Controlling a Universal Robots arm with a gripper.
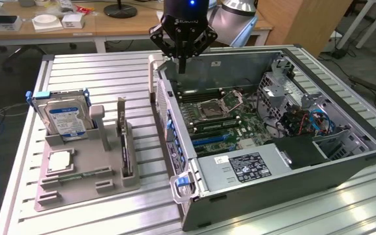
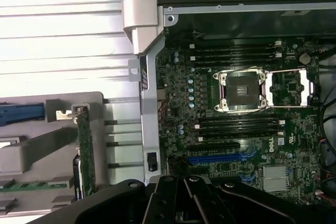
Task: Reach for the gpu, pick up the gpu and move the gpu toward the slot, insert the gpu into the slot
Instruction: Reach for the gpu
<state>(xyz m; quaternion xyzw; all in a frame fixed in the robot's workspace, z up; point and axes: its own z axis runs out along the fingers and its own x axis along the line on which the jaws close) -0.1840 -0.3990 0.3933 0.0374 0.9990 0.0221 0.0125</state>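
Your gripper (image 1: 182, 67) was closed, its two fingers pressed together with nothing between them. It hung with the fingers pointing down over the far corner of the open computer case (image 1: 344, 161).

Directly below the hand and a little inward lay the motherboard (image 1: 221, 117), with its open processor socket (image 2: 244, 90). Further along the board from the hand was a blue slot (image 2: 220, 158). I could not tell from here whether this was the slot meant for the card.

The gpu (image 1: 125, 147) was outside the case, well apart from the hand, across the case wall toward the exterior view's left and nearer to that camera. It stood on its long edge in a grey holder (image 1: 77, 188), with the pale bracket at the end that faced the hand. Beyond it, still further from the hand, the hard drive (image 1: 67, 120) stood in the same holder.

In my judgement the step in hand was the reach, and it was at its very start, because the card was not yet touched. For this reach the fingers would need to part first. The hand would need to cross the case wall and line up with the card's thin upper edge. It would need to come from above, as the holder enclosed the lower part.
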